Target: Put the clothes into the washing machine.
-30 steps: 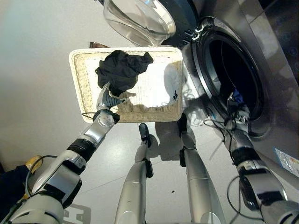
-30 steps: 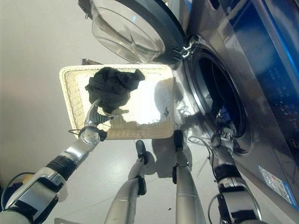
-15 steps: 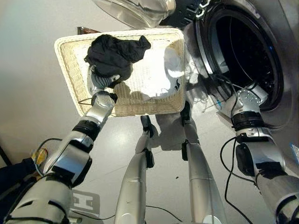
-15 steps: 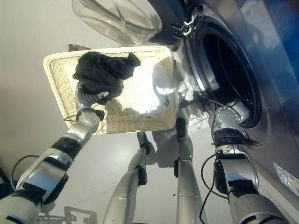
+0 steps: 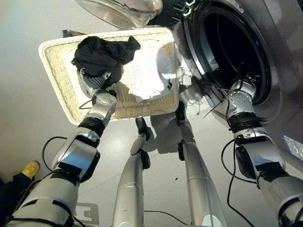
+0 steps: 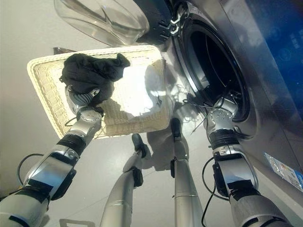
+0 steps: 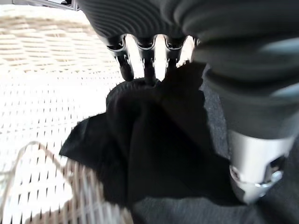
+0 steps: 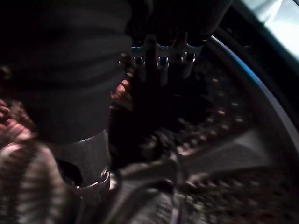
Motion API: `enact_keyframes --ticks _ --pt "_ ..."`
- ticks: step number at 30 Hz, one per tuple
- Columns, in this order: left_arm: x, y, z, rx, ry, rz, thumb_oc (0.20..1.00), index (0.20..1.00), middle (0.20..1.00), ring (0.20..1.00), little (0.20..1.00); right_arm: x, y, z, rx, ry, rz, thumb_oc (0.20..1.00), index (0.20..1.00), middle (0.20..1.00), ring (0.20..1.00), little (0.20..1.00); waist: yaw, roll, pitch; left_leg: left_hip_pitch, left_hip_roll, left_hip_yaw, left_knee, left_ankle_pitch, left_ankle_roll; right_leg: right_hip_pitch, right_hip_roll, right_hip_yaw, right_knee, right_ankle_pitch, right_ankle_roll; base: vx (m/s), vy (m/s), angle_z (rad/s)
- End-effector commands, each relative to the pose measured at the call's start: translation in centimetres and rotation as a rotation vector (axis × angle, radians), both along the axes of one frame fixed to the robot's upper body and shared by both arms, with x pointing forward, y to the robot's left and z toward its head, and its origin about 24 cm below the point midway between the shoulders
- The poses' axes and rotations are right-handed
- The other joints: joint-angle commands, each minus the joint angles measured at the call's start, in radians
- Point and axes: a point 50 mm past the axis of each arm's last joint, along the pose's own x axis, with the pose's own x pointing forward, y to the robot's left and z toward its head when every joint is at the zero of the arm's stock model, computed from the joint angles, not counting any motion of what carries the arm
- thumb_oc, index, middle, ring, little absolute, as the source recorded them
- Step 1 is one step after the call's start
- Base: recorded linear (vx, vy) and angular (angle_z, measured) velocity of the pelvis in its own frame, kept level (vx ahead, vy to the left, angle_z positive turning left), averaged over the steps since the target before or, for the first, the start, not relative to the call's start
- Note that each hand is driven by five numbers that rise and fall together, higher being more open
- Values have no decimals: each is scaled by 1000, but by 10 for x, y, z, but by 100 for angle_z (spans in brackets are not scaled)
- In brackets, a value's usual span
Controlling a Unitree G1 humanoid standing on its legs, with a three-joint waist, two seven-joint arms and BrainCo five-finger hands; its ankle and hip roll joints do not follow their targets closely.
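Note:
A black garment (image 5: 102,52) lies bunched at one end of the white wicker basket (image 5: 52,75), with a white garment (image 5: 151,75) beside it. My left hand (image 5: 92,85) is pressed into the black garment's near edge. In the left wrist view its fingers (image 7: 145,60) dig into the black cloth (image 7: 154,149), which bunches up against the thumb (image 7: 254,163). My right hand (image 5: 247,82) reaches over the lower rim into the washing machine's dark drum (image 5: 227,42). Its fingers (image 8: 161,60) hang relaxed with nothing between them, and a striped cloth (image 8: 18,140) lies close by in the drum.
The washer's round glass door (image 5: 123,9) stands swung open just beyond the basket's far edge. The basket sits on the floor right beside the machine's front. A person's yellow shoe (image 5: 29,168) shows at the lower left.
The camera has shifted. My left hand has pushed further into the basket and pressed down against the black garment. My right hand has moved from the door's lower rim into the opening.

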Motion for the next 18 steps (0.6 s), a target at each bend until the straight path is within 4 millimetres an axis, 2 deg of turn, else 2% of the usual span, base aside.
enact_keyframes --ticks 1,3,4,5,6,7,11,14,18 --pt "0 25 22 17 18 58 1000 1000 1000 1000 1000 -5 -13 -4 -68 -31 -12 1000 1000 1000 1000 1000 -2 5 -17 -27 -26 -19 -35 19 -43 -28 68 -91 223 -247 29 19 57 -15" --pt "5 22 28 46 76 -21 1000 1000 1000 1000 1000 -3 -5 -11 -98 -30 35 1000 1000 1000 1000 1000 -14 -5 -17 -44 -21 -15 -30 15 -42 -43 77 -83 230 -250 29 22 84 -13" --pt "7 20 29 34 76 -57 887 887 887 887 887 -3 -3 -13 -112 -31 44 1000 1000 1000 1000 1000 -18 -7 -17 -47 -21 -15 -32 16 -41 -47 80 -80 229 -248 30 15 66 -10" --pt "7 20 30 34 76 -58 887 887 887 887 887 -3 -3 -13 -112 -31 45 1000 1000 1000 1000 1000 -17 -8 -17 -47 -21 -15 -33 16 -41 -47 80 -80 229 -248 30 10 50 -8" --pt "10 17 31 28 89 -108 335 335 335 335 335 -3 0 -15 -140 -34 62 1000 1000 1000 1000 1000 -24 -11 -17 -49 -21 -14 -37 17 -40 -50 85 -75 226 -246 31 10 80 -11" --pt "14 7 32 -60 52 -216 200 200 200 200 200 -4 7 -19 -203 -40 93 1000 1000 1000 1000 1000 -33 -18 -17 -52 -21 -10 -52 21 -39 -53 94 -67 213 -241 31 11 89 -10" --pt "17 -6 34 -206 -40 -333 200 200 200 200 200 -8 21 -26 -346 -37 135 1000 1000 1000 1000 1000 -45 -27 -17 -53 -22 -4 -71 28 -37 -53 105 -57 198 -235 32 -3 59 -5" --pt "17 -26 40 -345 -199 -430 200 200 200 200 200 -17 43 -38 -623 -25 176 1000 1000 1000 1000 1000 -55 -34 -17 -49 -25 3 -91 37 -36 -51 116 -45 182 -227 32 -23 61 -4" --pt "9 -39 41 -412 -329 -424 200 200 200 200 200 -31 66 -56 -998 -15 216 1000 1000 1000 1000 1000 -53 -42 -17 -34 -33 -1 -105 47 -34 -33 119 -41 163 -217 31 -43 32 -1"
